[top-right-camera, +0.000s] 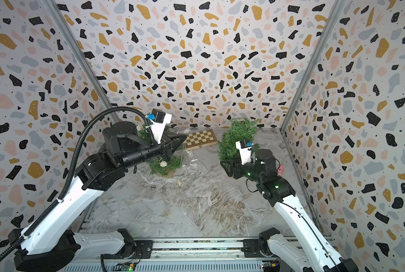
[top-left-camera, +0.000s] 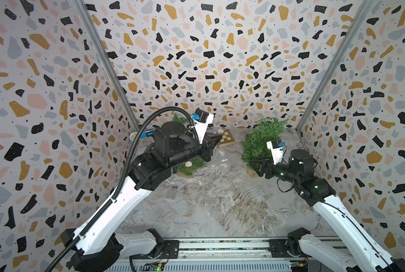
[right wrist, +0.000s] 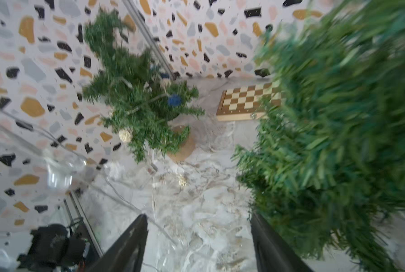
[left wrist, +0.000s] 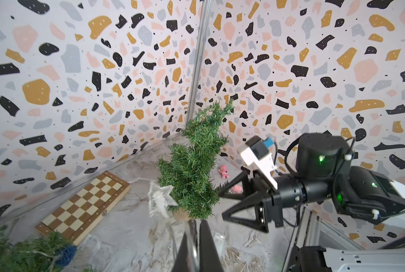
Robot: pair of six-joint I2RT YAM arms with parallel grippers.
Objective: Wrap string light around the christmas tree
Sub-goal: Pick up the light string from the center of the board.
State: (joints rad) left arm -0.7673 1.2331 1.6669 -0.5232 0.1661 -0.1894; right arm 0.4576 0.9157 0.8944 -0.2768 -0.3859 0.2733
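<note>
Toward the back of the desk [top-left-camera: 220, 212], the left pincer [left wrist: 196, 226] is shut tight. By the look of it, it pinches the clear wire of the string light [left wrist: 161, 200], whose frosted star dangles just ahead of its tips. The right pincer [right wrist: 199, 216] stands wide open with nothing between its fingers, close against the lower boughs of the bare christmas tree [top-left-camera: 260, 139] at the back right.

I judge the step in hand to be carrying the strand across to that tree. To do it well, the left arm should lift the wire high enough to clear the needles. It should lead the wire round the boughs with a little slack, so the light tree is not dragged over. The open pincer can then take the wire on the far side, low and away from the star.

The light itself is thin, glassy and hard to see against the marbled top. More of it seems to lie in loose loops between the two trees, so tangles are likely.

A smaller decorated tree [right wrist: 137, 106] stands by the left arm. A chessboard [top-right-camera: 200, 139] lies at the back wall between the trees.
</note>
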